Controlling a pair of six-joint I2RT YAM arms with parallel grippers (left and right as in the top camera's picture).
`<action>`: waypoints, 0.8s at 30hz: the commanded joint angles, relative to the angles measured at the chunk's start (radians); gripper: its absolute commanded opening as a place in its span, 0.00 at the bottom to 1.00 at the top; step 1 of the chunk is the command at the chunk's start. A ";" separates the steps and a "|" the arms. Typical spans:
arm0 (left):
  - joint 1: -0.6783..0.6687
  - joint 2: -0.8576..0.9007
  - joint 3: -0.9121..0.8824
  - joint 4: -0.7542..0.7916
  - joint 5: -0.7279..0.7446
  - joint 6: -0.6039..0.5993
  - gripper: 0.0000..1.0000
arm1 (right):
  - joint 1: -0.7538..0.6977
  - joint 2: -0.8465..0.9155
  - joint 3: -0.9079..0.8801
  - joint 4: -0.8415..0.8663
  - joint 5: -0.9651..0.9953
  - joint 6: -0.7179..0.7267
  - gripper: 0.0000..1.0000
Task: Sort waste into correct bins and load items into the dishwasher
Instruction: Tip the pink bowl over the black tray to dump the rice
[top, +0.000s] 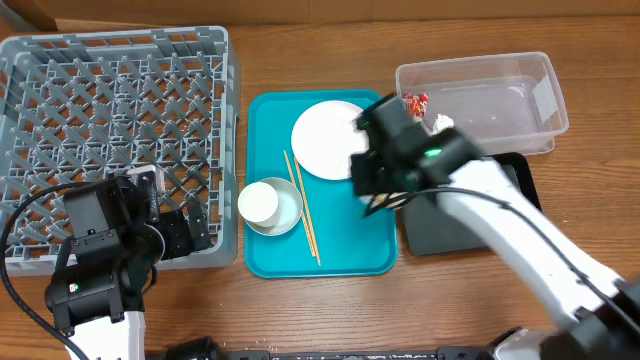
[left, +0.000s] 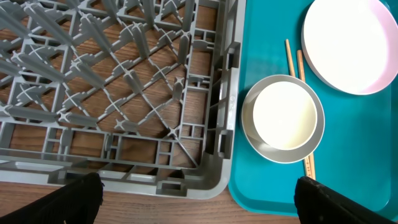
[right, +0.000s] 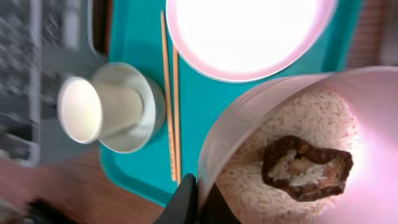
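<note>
Overhead camera: the right gripper hangs over the right edge of the teal tray, beside the white plate. Its arm hides what it holds. The clear tub with the red wrapper sits close behind. The black tray lies under the arm.

Left wrist camera: the left gripper is spread wide and empty over the corner of the grey rack, near the white cup in the grey-blue bowl.

Right wrist camera: only here can you see the pink bowl, pinched at its rim, with rice and a brown scrap inside. The bowl looks light, stiff and slick. Loose rice would spill if it tips. The rim seems a good place to hold.
</note>
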 joint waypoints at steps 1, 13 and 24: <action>0.005 -0.010 0.024 0.004 0.015 0.016 1.00 | -0.115 -0.019 0.014 -0.021 -0.151 -0.028 0.04; 0.005 -0.010 0.024 0.008 0.015 0.016 1.00 | -0.461 -0.016 -0.187 0.008 -0.666 -0.282 0.04; 0.005 -0.010 0.024 0.009 0.015 0.016 1.00 | -0.704 -0.014 -0.455 0.284 -1.066 -0.276 0.04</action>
